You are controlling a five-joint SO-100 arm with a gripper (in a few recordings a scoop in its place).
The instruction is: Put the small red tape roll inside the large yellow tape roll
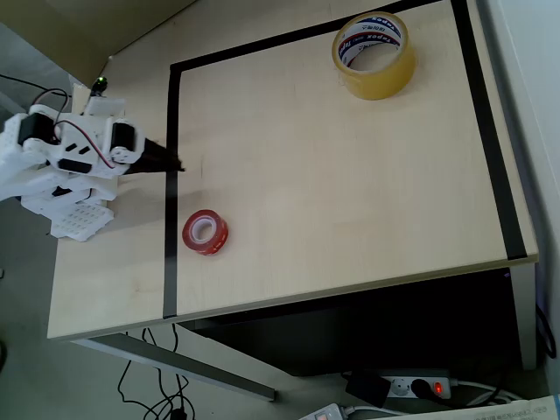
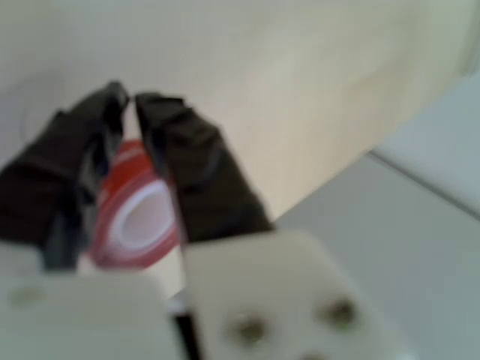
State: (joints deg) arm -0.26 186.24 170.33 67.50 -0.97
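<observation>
At the fingertips: the two black fingers [image 2: 187,172] of the white arm's gripper [image 2: 129,101] sit nearly together, tips almost touching, clamped on nothing.
Just past the fingers: in the wrist view the small red tape roll with a pale whitish core [image 2: 131,214] shows through the narrow gap, lying flat on the table below, apart from the fingers.
Gripper from above: the gripper [image 1: 175,166] hovers above the black tape border line [image 1: 171,131], up and left of the red roll [image 1: 205,232].
Far from the red roll: the large translucent yellow tape roll with a printed white core [image 1: 374,54] lies flat, well apart toward the upper right of the light wooden table [image 1: 332,192].
Handling judgement: the red roll looks light and stiff, its outer face probably smooth and slippery.
Where to hold: one finger inside the core and one outside, pinching the ring wall, seems surest.
</observation>
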